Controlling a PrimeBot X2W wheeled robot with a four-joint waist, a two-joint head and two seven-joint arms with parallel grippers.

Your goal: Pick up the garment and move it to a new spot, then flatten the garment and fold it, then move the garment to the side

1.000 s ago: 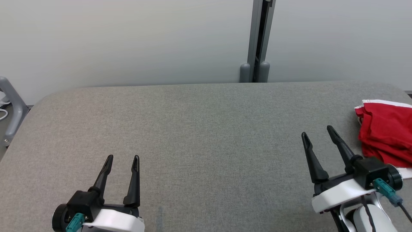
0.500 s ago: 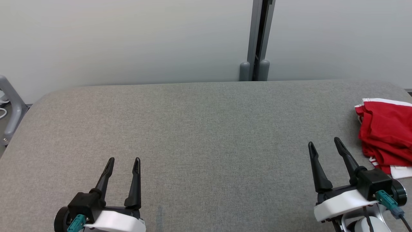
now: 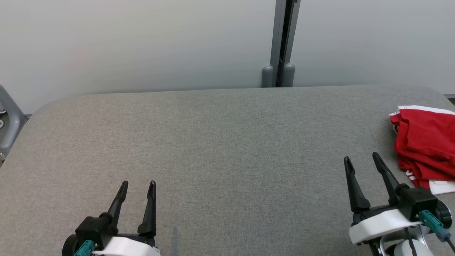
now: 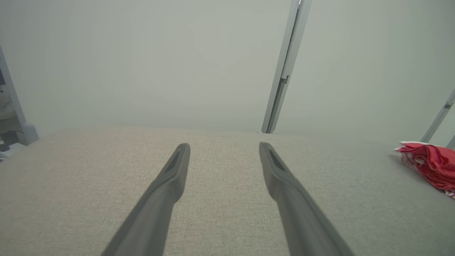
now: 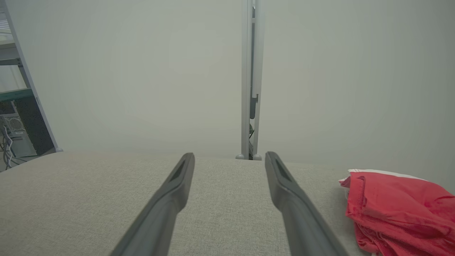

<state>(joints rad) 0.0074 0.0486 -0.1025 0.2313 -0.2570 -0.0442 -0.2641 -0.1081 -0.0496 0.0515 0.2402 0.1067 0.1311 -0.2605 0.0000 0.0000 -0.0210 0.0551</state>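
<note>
A red garment (image 3: 424,144) with white trim lies folded in a loose bundle at the right edge of the grey table (image 3: 227,142). It shows at the far right in the left wrist view (image 4: 428,163) and at the lower right in the right wrist view (image 5: 398,209). My right gripper (image 3: 362,159) hovers just left of it, open and holding nothing. At the lower left my left gripper (image 3: 138,185) is open too, far from the garment, with bare cloth between its fingers.
A pale wall with a grey vertical post (image 3: 280,42) stands behind the table. A grey metal frame (image 3: 9,121) is off the table's left edge. The wide middle of the tabletop is bare fabric.
The right gripper has drawn back toward me and away from the garment, uncovering its white lower edge. The left gripper slipped slightly lower. The camera tilted a little.
</note>
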